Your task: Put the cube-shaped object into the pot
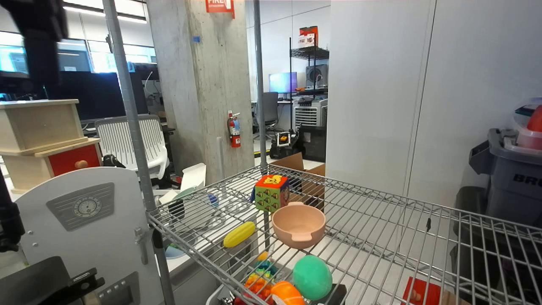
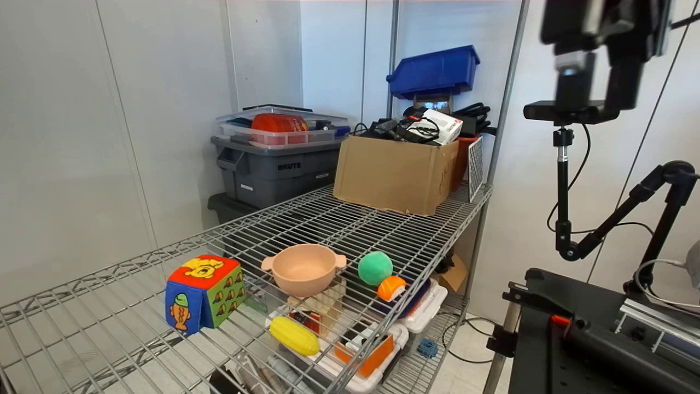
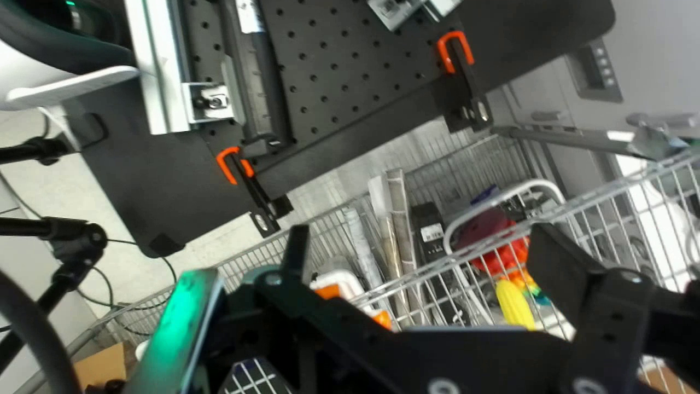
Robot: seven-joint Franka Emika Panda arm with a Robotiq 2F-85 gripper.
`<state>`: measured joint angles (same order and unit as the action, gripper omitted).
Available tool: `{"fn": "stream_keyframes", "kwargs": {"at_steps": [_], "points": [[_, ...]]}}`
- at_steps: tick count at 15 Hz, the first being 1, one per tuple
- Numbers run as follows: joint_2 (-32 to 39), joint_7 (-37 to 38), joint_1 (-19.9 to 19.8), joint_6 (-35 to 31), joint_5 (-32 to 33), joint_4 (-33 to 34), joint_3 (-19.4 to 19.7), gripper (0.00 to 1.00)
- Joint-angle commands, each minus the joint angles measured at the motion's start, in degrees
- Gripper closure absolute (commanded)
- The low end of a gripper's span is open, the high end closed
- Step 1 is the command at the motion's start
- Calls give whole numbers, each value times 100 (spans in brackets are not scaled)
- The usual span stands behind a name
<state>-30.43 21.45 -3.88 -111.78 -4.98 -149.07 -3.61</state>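
The multicoloured cube (image 1: 272, 193) sits on the wire shelf (image 1: 377, 193); it also shows in an exterior view (image 2: 205, 293) with a red top and green and blue sides. The salmon-pink pot (image 1: 299, 224) stands upright beside it, also seen in an exterior view (image 2: 304, 271) with a small gap between the two. The visible inside of the pot is bare. My gripper (image 3: 425, 249) is open and empty, fingers wide apart. It is high above the shelf and away from cube and pot, blurred at the top of an exterior view (image 2: 599, 82). Cube and pot are out of the wrist view.
A yellow oblong object (image 2: 295, 335), a green ball (image 2: 375, 268) and an orange piece (image 2: 391, 288) lie on the shelf near the pot. A cardboard box (image 2: 391, 172) stands farther along. Metal posts (image 1: 131, 106) rise at the shelf's corners. A black table (image 3: 339, 71) stands beside the shelf.
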Motion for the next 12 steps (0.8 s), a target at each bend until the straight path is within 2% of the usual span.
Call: {"fn": "stream_keyframes", "kwargs": {"at_steps": [1, 5, 8, 10, 12], "points": [[955, 566, 117, -1386, -781, 230, -91, 0], [2047, 887, 358, -2949, -1662, 706, -84, 0], [3156, 1231, 505, -3930, -2130, 1571, -102, 0], [3766, 1622, 526, -4150, -2021, 2236, -41, 0], [4377, 2155, 565, -4084, -1734, 2968, 76, 0]]}}
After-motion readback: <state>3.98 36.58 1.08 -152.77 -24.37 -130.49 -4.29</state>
